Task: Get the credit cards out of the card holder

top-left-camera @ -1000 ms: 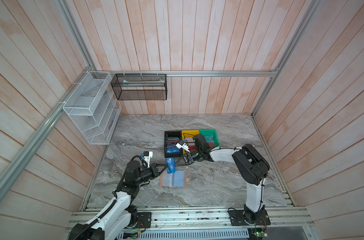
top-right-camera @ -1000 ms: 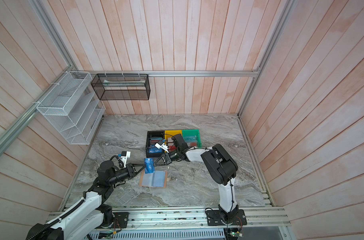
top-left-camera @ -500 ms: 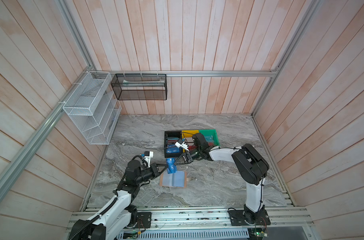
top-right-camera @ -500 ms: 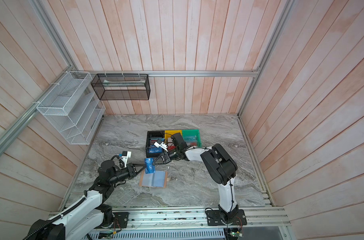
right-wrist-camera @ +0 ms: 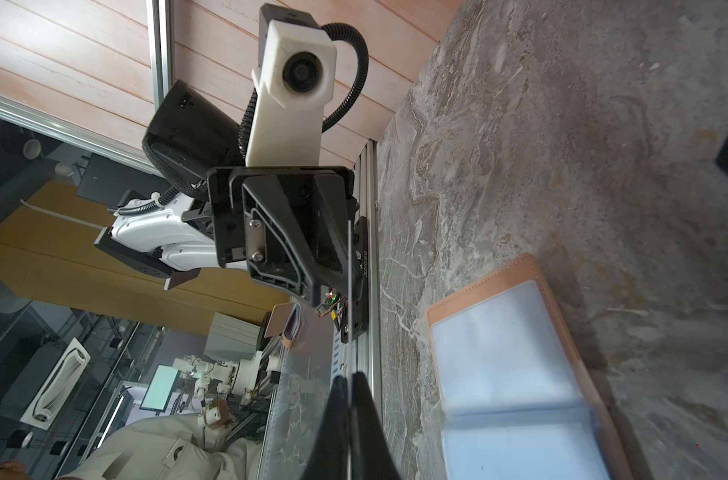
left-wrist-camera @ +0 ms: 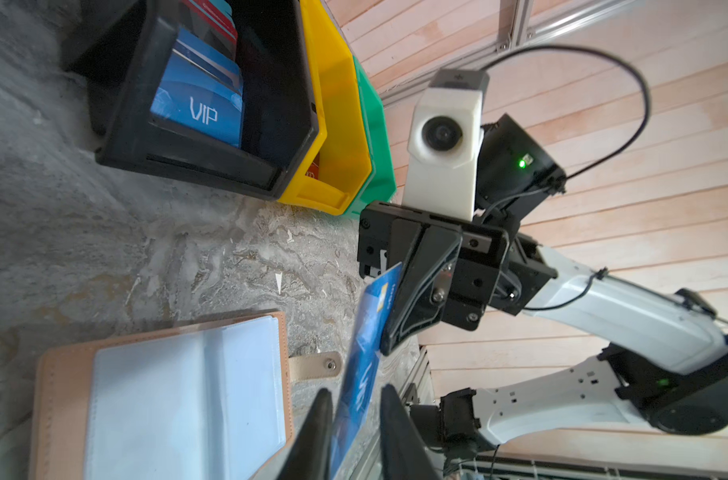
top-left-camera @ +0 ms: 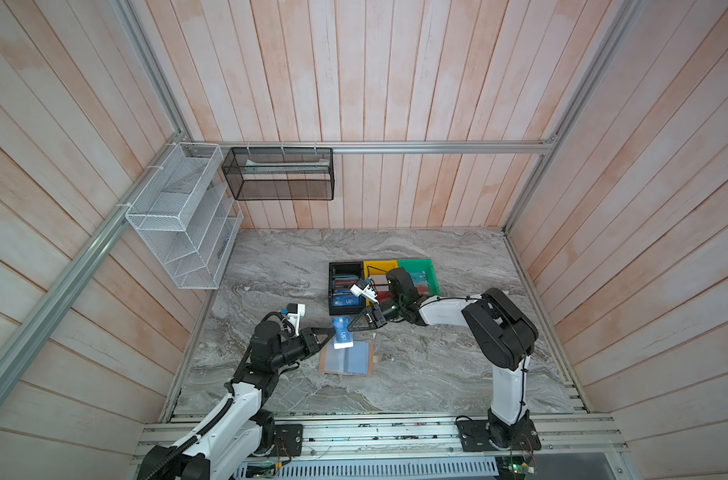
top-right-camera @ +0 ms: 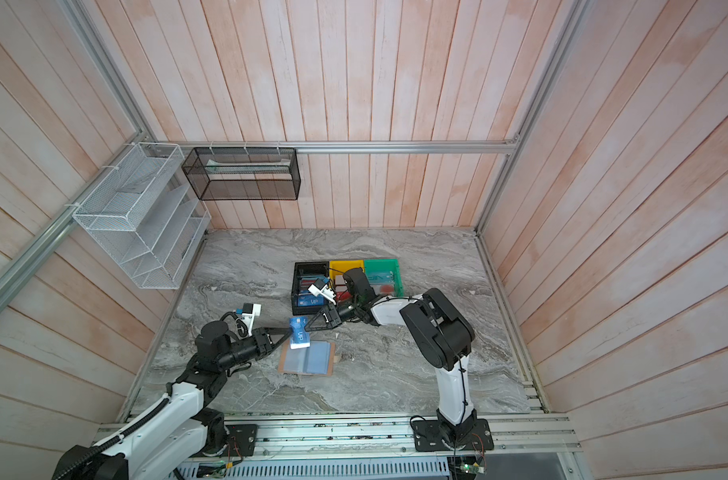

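Here, the black bin (left-wrist-camera: pixel 196 164) holds blue and red cards (left-wrist-camera: pixel 200 110)

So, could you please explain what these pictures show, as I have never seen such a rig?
Two white-and-black robot arms stand at a grey marble table, each with a two-fingered gripper. Two pictures look down from overhead; two come from cameras on the arms' wrists. On the table lie an open tan card holder with clear sleeves, a black plastic bin, a yellow bin and a green bin. A blue card lettered VIP is held above the holder: the right gripper is shut on one end, the left gripper stands open around the other.
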`<control>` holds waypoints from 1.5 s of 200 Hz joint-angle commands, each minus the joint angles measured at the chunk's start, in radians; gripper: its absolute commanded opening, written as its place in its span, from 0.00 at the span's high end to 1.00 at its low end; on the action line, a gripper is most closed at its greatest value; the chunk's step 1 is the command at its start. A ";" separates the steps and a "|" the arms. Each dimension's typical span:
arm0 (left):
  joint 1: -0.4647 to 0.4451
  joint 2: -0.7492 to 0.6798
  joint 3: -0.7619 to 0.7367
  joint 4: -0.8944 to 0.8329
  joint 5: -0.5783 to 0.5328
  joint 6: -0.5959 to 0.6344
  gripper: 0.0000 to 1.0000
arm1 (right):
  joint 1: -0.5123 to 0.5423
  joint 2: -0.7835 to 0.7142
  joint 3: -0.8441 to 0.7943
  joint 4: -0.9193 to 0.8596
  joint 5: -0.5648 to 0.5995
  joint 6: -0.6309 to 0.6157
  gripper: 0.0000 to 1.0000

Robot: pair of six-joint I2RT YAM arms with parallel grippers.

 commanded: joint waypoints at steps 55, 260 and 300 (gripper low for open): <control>0.002 -0.069 0.021 -0.076 -0.042 0.027 0.67 | -0.026 -0.103 -0.037 0.243 0.053 0.204 1.00; 0.006 0.056 0.039 -0.097 -0.017 0.070 0.67 | -0.063 0.316 1.410 -1.714 0.687 -1.056 1.00; 0.006 0.110 0.047 -0.081 -0.007 0.074 0.67 | -0.024 0.277 1.395 -1.715 0.806 -1.170 1.00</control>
